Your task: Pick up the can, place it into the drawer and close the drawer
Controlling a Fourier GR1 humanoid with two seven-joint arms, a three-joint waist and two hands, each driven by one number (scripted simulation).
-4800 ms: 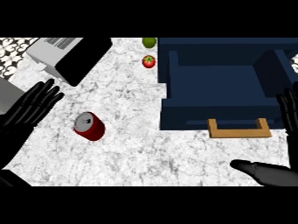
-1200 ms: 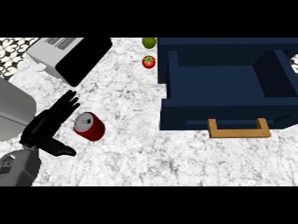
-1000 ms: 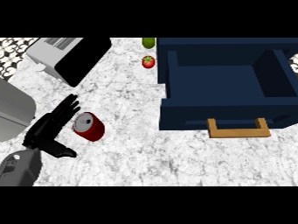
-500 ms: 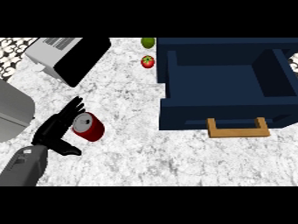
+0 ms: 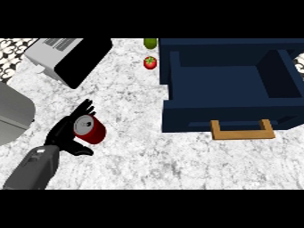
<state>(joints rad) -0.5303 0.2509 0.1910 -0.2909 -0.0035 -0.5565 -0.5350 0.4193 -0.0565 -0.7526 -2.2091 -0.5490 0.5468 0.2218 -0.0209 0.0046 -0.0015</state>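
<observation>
No words, labels, brand names, numbers or signs can be read anywhere in this overhead view of the counter. The can (image 5: 95, 132) has a plain red side and a silver top, and no legible print shows on either.
</observation>
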